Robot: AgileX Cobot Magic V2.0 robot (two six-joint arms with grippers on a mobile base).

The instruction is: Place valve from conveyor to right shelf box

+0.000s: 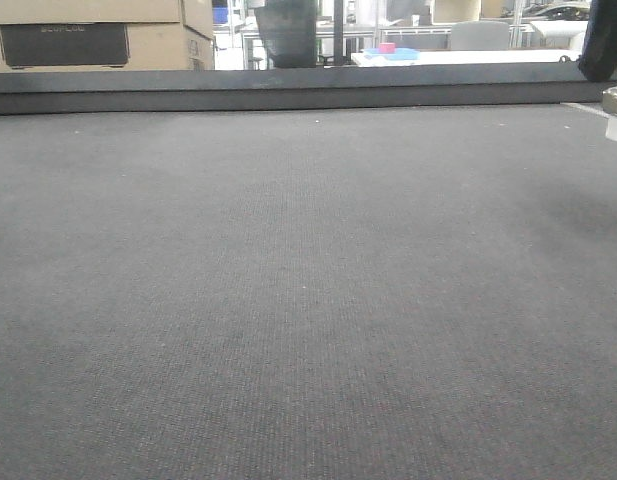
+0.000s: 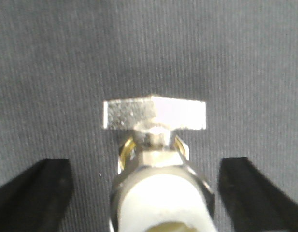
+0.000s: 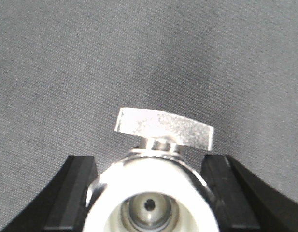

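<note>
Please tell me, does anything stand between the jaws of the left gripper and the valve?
Nothing visible does. The valve sits between the open jaws of the left gripper, and only bare conveyor belt shows in the gap on each side.

Background, far left: stacked cardboard boxes (image 1: pixel 98 35). Centre-right: white surface (image 1: pixel 468 58) carrying a blue tray (image 1: pixel 400 54), with a pink item (image 1: pixel 387 47) on it.
</note>
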